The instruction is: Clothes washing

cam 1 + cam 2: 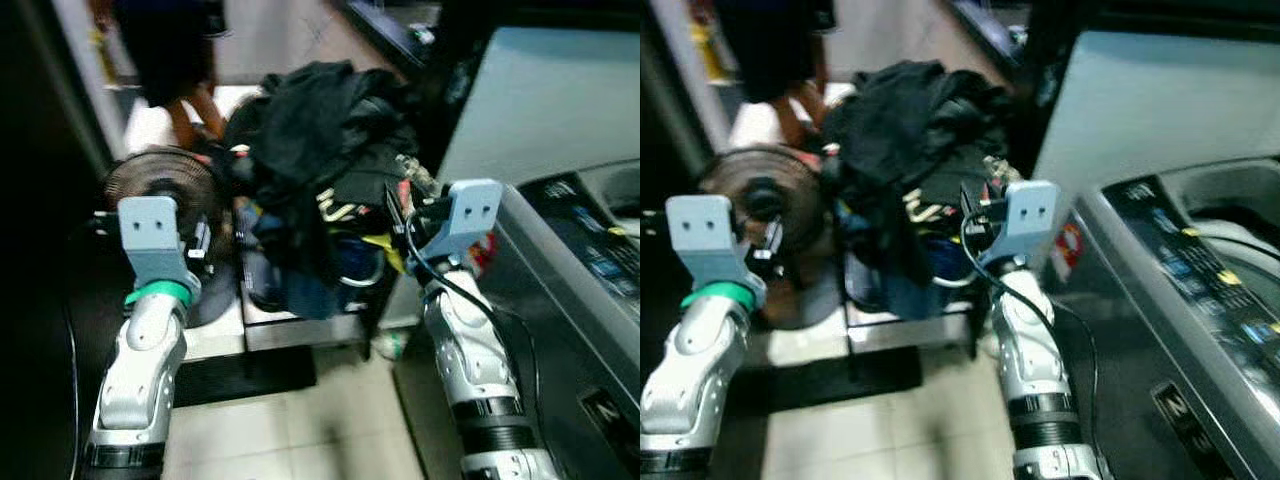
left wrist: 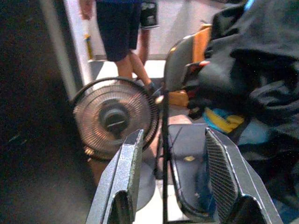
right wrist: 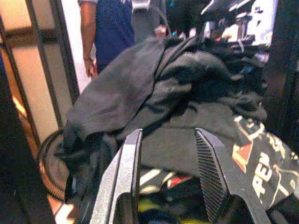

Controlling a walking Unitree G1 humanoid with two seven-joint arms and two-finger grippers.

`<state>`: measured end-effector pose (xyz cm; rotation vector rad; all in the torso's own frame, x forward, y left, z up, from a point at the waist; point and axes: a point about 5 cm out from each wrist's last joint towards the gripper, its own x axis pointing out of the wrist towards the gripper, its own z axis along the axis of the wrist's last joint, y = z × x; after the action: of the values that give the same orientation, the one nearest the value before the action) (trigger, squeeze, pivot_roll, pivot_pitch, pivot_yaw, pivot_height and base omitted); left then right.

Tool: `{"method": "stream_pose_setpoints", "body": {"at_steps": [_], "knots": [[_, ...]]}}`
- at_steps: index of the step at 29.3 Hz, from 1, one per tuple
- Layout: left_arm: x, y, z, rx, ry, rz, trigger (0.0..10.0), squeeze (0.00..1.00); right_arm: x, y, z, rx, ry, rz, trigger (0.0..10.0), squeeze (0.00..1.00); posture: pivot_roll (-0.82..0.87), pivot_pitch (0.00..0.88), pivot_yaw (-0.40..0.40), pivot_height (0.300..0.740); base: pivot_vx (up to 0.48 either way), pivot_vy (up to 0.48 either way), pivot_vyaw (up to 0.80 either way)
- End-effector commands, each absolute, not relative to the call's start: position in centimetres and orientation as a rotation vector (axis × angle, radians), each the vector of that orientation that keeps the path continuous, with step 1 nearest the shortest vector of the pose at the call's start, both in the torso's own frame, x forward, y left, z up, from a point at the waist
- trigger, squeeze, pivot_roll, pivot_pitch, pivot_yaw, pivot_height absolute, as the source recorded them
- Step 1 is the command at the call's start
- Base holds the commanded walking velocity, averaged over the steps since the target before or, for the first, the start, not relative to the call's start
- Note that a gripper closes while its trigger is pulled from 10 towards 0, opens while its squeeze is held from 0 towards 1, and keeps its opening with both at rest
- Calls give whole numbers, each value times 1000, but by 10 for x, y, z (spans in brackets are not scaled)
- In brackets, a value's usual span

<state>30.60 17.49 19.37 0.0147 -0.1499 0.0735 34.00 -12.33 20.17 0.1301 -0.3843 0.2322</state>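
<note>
A heap of dark clothes (image 1: 320,130) is piled on a chair (image 2: 184,149) straight ahead; a black garment with printed lettering (image 3: 252,163) lies in it. My right gripper (image 3: 168,137) is open, raised just in front of the heap, with nothing between its fingers. My left gripper (image 2: 173,140) is also open and empty, held up to the left of the heap, facing the chair's edge and a fan. The washing machine (image 1: 1200,270) stands on the right, with its control panel and open tub (image 1: 1240,215) in sight.
A round floor fan (image 1: 160,180) stands left of the chair, close to my left gripper. A person (image 2: 121,28) in dark shorts stands behind the fan. A dark wall (image 1: 40,200) closes the left side. Pale floor tiles (image 1: 300,420) lie below.
</note>
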Motion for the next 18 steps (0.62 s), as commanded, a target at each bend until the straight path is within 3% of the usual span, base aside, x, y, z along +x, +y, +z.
{"method": "stream_pose_setpoints", "body": {"at_steps": [1, 10, 18], "knots": [[305, 174, 191, 27, -133, 67, 10000, 0, 339, -125, 204, 139, -390, 228, 10000, 0, 48, 2, -34, 740, 0, 0, 800], [309, 173, 193, -20, -154, 64, 10000, 0, 315, -81, 197, 135, -372, 432, 10000, 0, 37, 0, -48, 740, 0, 0, 0], [306, 166, 187, -1, -138, 18, 10000, 0, 335, -90, 197, 133, -339, 306, 10000, 0, 46, 0, -32, 740, 0, 0, 0]]}}
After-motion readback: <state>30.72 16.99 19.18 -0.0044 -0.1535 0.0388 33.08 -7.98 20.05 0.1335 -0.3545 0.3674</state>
